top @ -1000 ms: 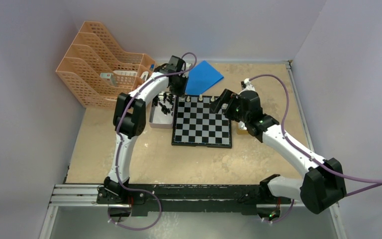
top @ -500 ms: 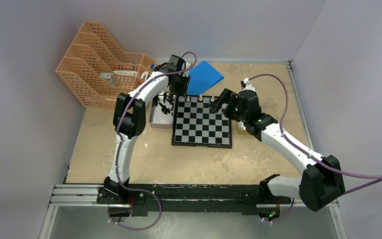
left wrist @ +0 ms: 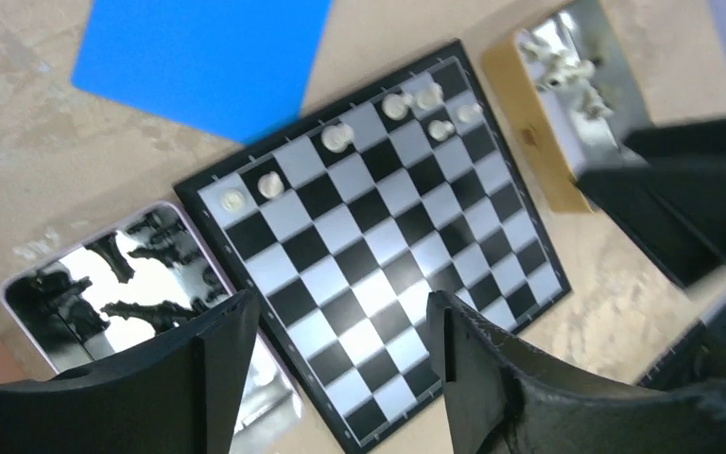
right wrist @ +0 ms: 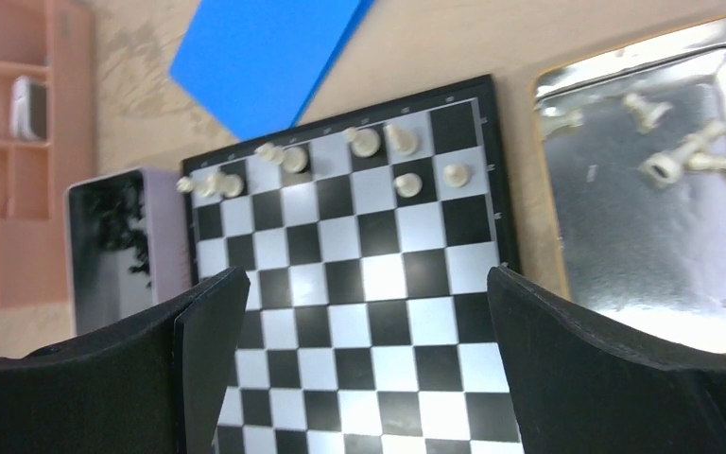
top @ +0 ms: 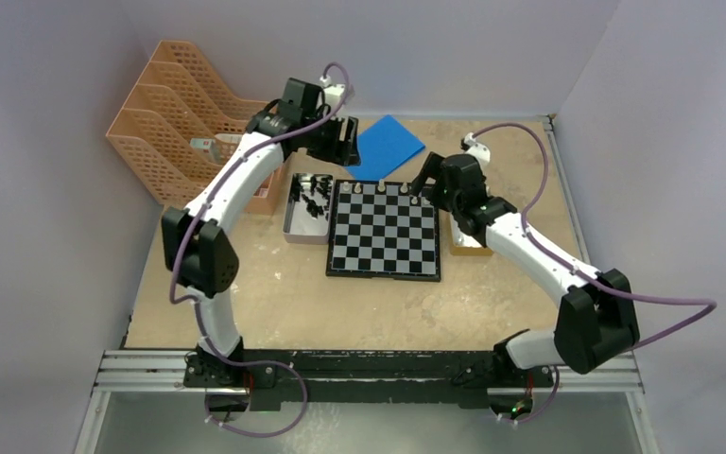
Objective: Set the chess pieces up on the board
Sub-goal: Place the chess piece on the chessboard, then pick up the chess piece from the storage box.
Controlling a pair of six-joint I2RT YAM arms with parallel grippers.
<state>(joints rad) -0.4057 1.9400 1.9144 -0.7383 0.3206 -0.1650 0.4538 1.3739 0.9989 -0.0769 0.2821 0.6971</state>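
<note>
The left gripper (left wrist: 340,312) hangs empty with jaws parted, just beyond the board's (top: 383,248) far left corner, its arm arched high. The right gripper (right wrist: 367,284), jaws spread wide and empty, hovers over the board's far right edge. Several cream chess pieces (right wrist: 366,142) stand on the board's far rows. Left of the board, a lilac tin (top: 305,238) holds black pieces (left wrist: 146,310). Right of the board, a tan tin (right wrist: 624,274) holds loose cream pieces (right wrist: 695,156).
</note>
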